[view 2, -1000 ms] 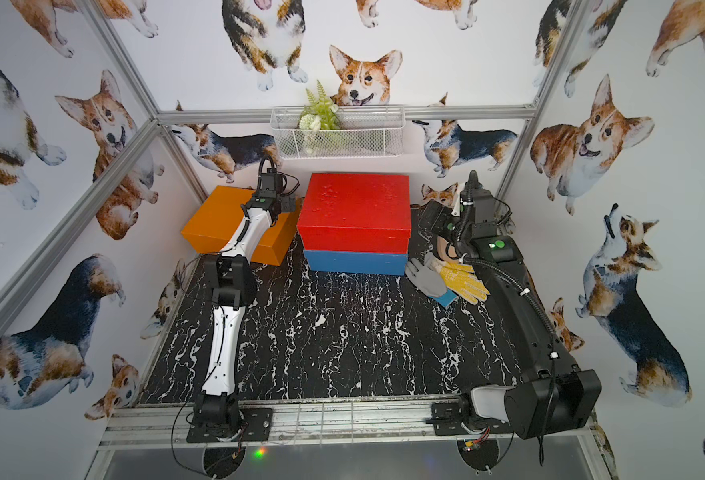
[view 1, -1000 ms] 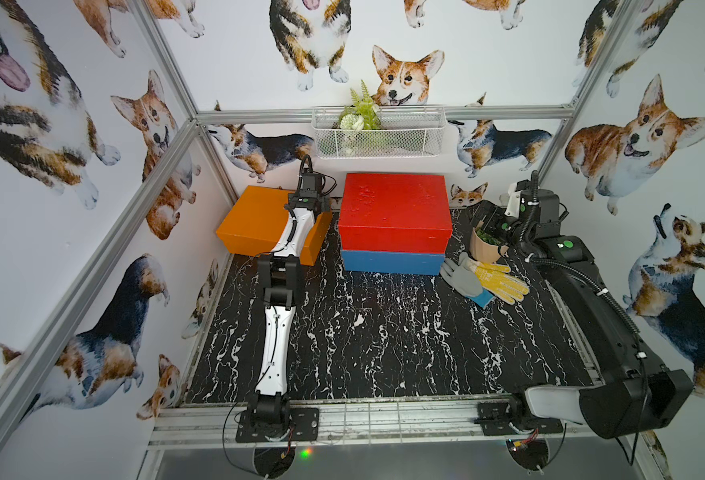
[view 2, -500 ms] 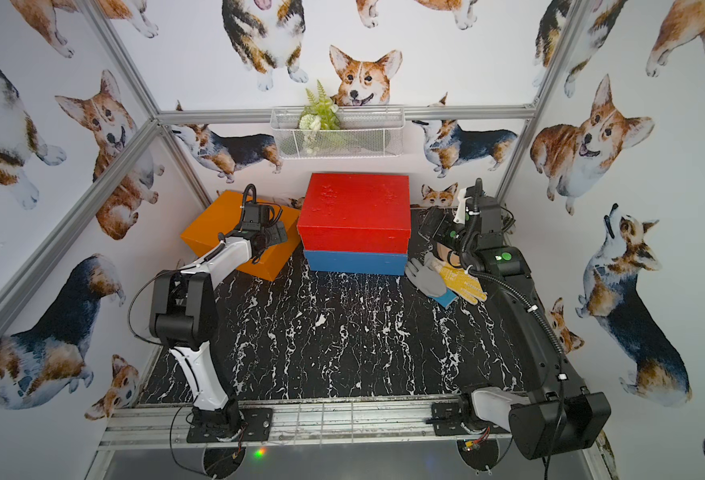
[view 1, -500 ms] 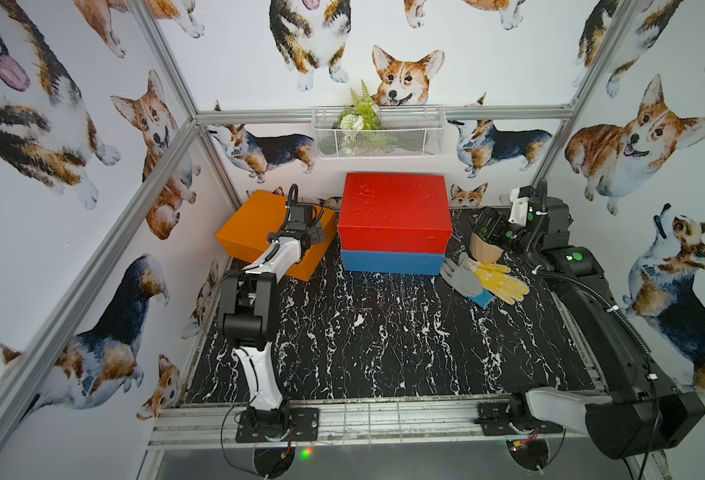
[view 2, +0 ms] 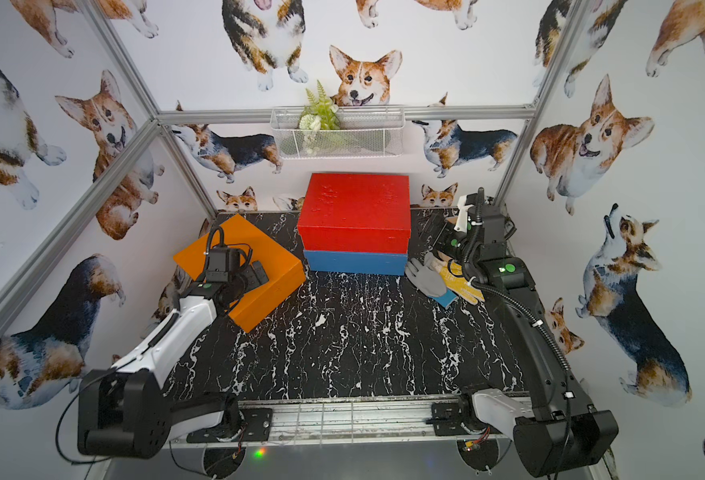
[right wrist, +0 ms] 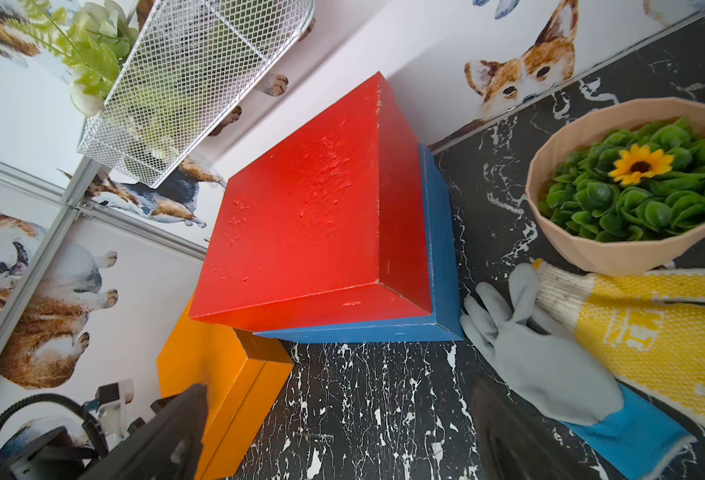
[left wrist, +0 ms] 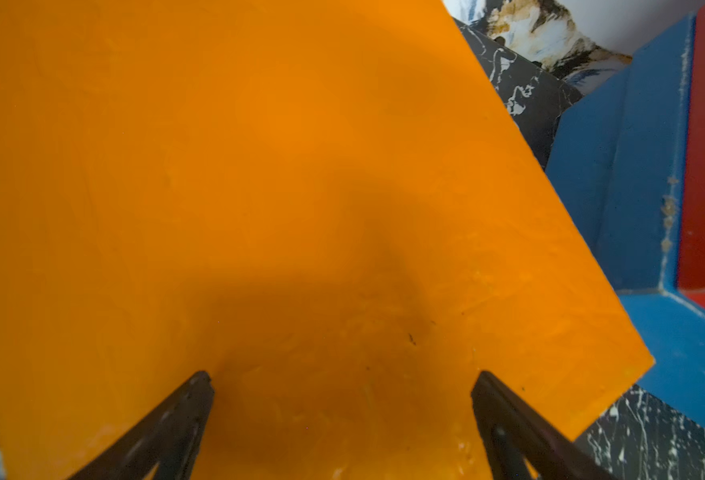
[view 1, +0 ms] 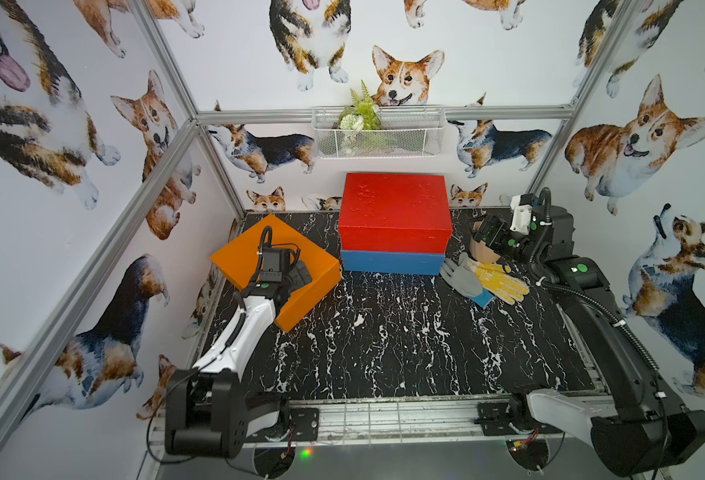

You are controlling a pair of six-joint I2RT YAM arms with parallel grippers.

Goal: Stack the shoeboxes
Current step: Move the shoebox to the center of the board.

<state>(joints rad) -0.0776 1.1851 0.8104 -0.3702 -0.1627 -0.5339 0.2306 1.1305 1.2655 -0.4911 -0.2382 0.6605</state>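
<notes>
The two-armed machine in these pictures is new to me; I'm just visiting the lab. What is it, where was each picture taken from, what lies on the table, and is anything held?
It is a robot with two arms, each ending in a claw. Two pictures look down from one twin-lens camera overhead, so they nearly match; the other two come from cameras on the wrists. On the black table a red box sits on a blue box; an orange box stands apart, turned at an angle. Nearby lie a grey glove, a yellow glove and a flower pot. The left claw is open over the orange box, the right claw open near the pot. Neither holds anything.
</notes>
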